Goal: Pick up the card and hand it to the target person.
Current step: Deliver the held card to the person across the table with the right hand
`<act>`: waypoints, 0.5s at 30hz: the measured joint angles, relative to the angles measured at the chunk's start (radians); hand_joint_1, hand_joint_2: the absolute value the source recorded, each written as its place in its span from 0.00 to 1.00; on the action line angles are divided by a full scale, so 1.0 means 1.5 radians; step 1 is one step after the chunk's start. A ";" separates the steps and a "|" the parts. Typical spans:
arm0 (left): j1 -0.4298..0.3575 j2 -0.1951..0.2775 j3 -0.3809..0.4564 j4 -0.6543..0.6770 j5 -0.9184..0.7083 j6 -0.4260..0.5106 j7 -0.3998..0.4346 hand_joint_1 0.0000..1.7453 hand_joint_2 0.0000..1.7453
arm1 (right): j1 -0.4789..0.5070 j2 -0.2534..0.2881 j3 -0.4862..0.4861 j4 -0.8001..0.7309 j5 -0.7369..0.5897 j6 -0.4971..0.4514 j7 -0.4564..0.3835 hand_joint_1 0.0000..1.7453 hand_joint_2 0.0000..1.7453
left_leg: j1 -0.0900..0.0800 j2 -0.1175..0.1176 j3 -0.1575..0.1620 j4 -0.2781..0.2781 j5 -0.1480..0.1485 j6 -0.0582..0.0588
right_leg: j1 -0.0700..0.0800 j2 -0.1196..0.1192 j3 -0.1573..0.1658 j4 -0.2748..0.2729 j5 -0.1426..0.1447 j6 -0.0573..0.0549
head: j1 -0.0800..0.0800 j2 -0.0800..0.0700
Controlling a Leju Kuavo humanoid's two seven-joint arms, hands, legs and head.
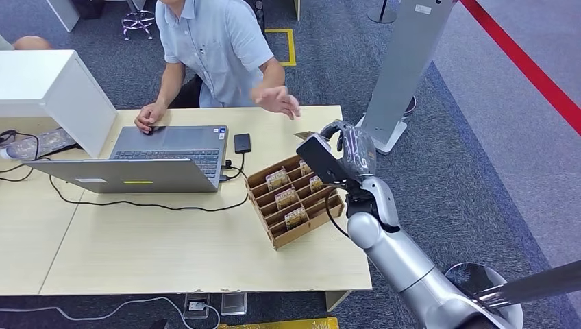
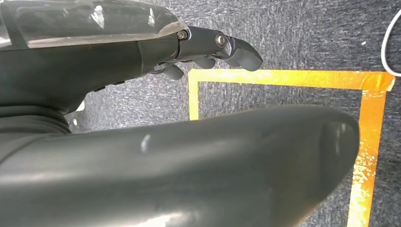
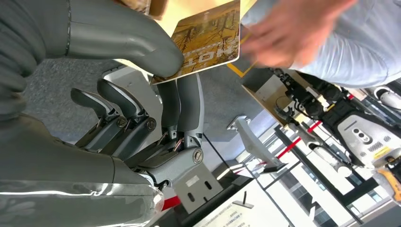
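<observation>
My right hand (image 1: 342, 151) is raised above the table's right end, and it pinches a brown patterned card (image 3: 208, 45) between thumb and fingers. In the head view the card (image 1: 304, 135) shows as a thin edge sticking out toward the person. The person (image 1: 212, 41) in a light blue shirt sits behind the table, and their hand (image 1: 277, 101) reaches toward the card, blurred and close to it in the right wrist view (image 3: 293, 30). My left hand (image 2: 208, 45) hangs over the grey carpet, fingers nearly straight and holding nothing.
A wooden card rack (image 1: 294, 199) with several more cards stands under my right arm. An open laptop (image 1: 147, 161), a black phone (image 1: 242, 142) and cables lie on the wooden table (image 1: 171, 253). A white box (image 1: 48, 86) stands at the left, a grey pillar (image 1: 404, 68) at the right.
</observation>
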 joint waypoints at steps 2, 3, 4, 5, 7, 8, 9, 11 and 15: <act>-0.002 -0.001 -0.002 0.000 -0.002 0.000 0.005 0.00 0.00 | -0.022 0.017 0.008 0.035 -0.005 0.000 0.000 1.00 1.00 | 0.000 0.000 0.000 0.000 0.000 0.000 | 0.000 0.000 0.000 0.000 0.000 0.000 | 0.000 0.000; -0.003 -0.001 -0.004 0.000 -0.003 0.000 0.008 0.00 0.00 | -0.031 0.025 0.012 0.051 -0.007 0.000 0.000 1.00 1.00 | 0.000 0.000 0.000 0.000 0.000 0.000 | 0.000 0.000 0.000 0.000 0.000 0.000 | 0.000 0.000; -0.004 -0.002 -0.006 0.000 -0.005 0.001 0.010 0.00 0.00 | -0.039 0.033 0.016 0.067 -0.008 0.000 0.000 1.00 1.00 | 0.000 0.000 0.000 0.000 0.000 0.000 | 0.000 0.000 0.000 0.000 0.000 0.000 | 0.000 0.000; -0.005 -0.002 -0.008 0.000 -0.006 0.001 0.013 0.00 0.00 | -0.047 0.041 0.020 0.083 -0.009 0.000 0.000 1.00 1.00 | 0.000 0.000 0.000 0.000 0.000 0.000 | 0.000 0.000 0.000 0.000 0.000 0.000 | 0.000 0.000; -0.008 -0.003 -0.011 0.000 -0.008 0.002 0.015 0.00 0.00 | -0.059 0.057 0.028 0.113 -0.013 -0.001 -0.002 1.00 1.00 | 0.000 0.000 0.000 0.000 0.000 0.000 | 0.000 0.000 0.000 0.000 0.000 0.000 | 0.000 0.000; -0.010 -0.003 -0.012 0.000 -0.009 0.003 0.016 0.00 0.00 | -0.065 0.065 0.032 0.127 -0.015 -0.002 -0.004 1.00 1.00 | 0.000 0.000 0.000 0.000 0.000 0.000 | 0.000 0.000 0.000 0.000 0.000 0.000 | 0.000 0.000; -0.011 -0.004 -0.013 0.000 -0.010 0.003 0.017 0.00 0.00 | -0.071 0.073 0.035 0.140 -0.018 -0.003 -0.007 1.00 1.00 | 0.000 0.000 0.000 0.000 0.000 0.000 | 0.000 0.000 0.000 0.000 0.000 0.000 | 0.000 0.000; -0.012 -0.004 -0.015 0.000 -0.010 0.005 0.018 0.00 0.00 | -0.081 0.086 0.040 0.164 -0.024 -0.006 -0.012 1.00 1.00 | 0.000 0.000 0.000 0.000 0.000 0.000 | 0.000 0.000 0.000 0.000 0.000 0.000 | 0.000 0.000; -0.013 -0.005 -0.021 0.000 -0.010 0.007 0.020 0.00 0.00 | -0.105 0.113 0.050 0.221 -0.037 -0.010 -0.023 0.75 1.00 | 0.000 0.000 0.000 0.000 0.000 0.000 | 0.000 0.000 0.000 0.000 0.000 0.000 | 0.000 0.000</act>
